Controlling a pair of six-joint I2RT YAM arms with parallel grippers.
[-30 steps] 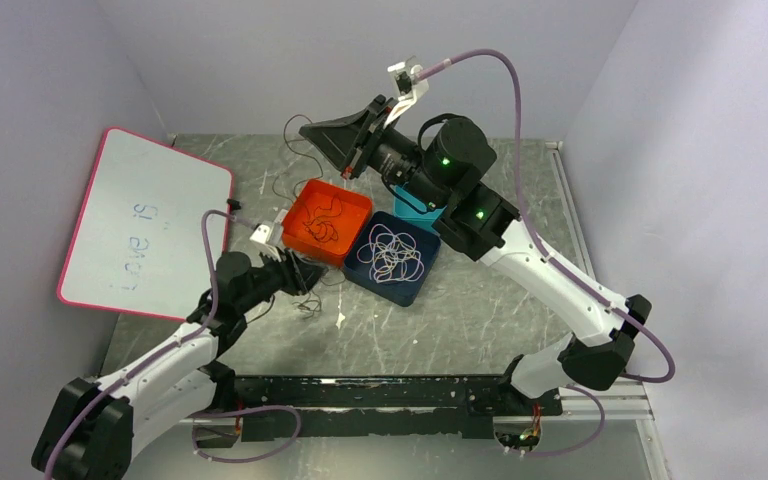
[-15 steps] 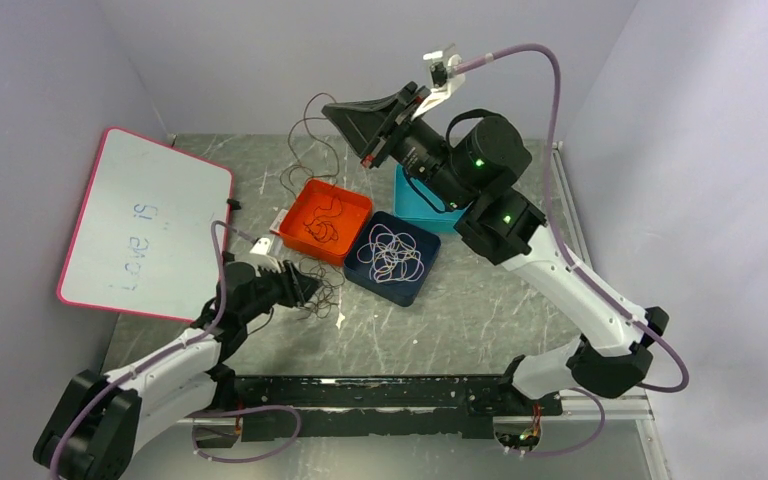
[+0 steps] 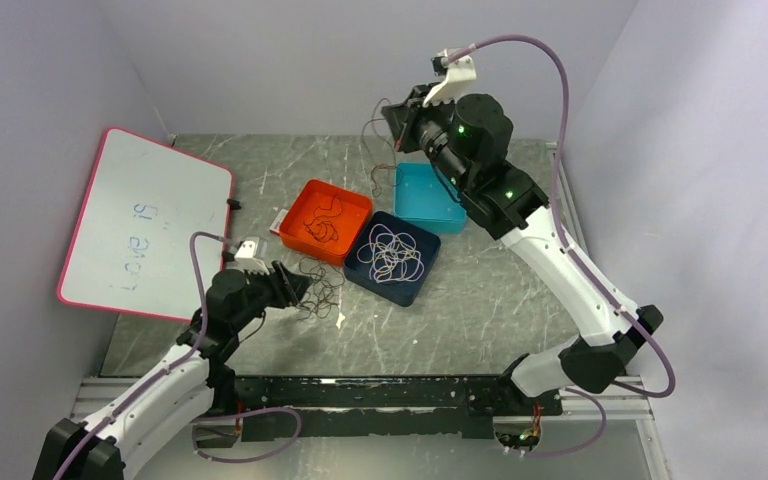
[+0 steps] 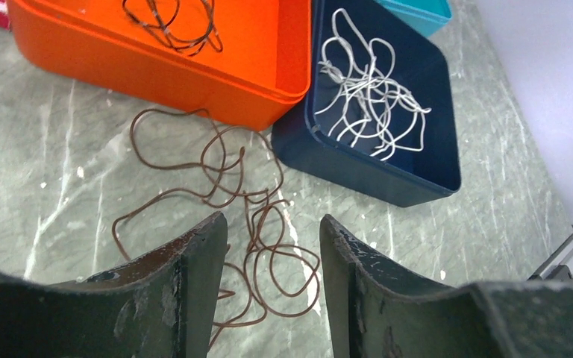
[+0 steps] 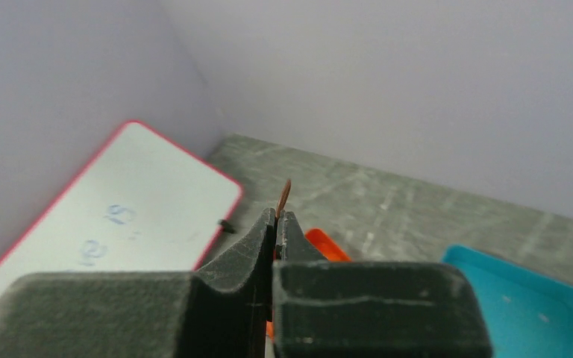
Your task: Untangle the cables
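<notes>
Orange bin (image 4: 157, 63) just ahead of the left fingers (image 4: 183, 291). Dark blue bin (image 4: 373, 175) ahead-right, just beside the orange one. Teal bin (image 5: 522, 306) right of the right fingers (image 5: 246, 253), whiteboard (image 5: 119, 201) to their left. Grey marbled table (image 4: 67, 149) under the bins.

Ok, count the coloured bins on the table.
3: orange bin on the left, navy bin beside it at centre, teal bin behind. No others seem hidden.

In its own wrist view, my right gripper (image 5: 277, 216) hides all of the brown cable (image 5: 286, 192) but its tip. At 6 o'clock, fingers (image 4: 186, 291) of my left gripper (image 4: 271, 220) cover near loops of the loose cable (image 4: 254, 198). The whiteboard (image 5: 157, 179) writing is too blurred to read.
</notes>
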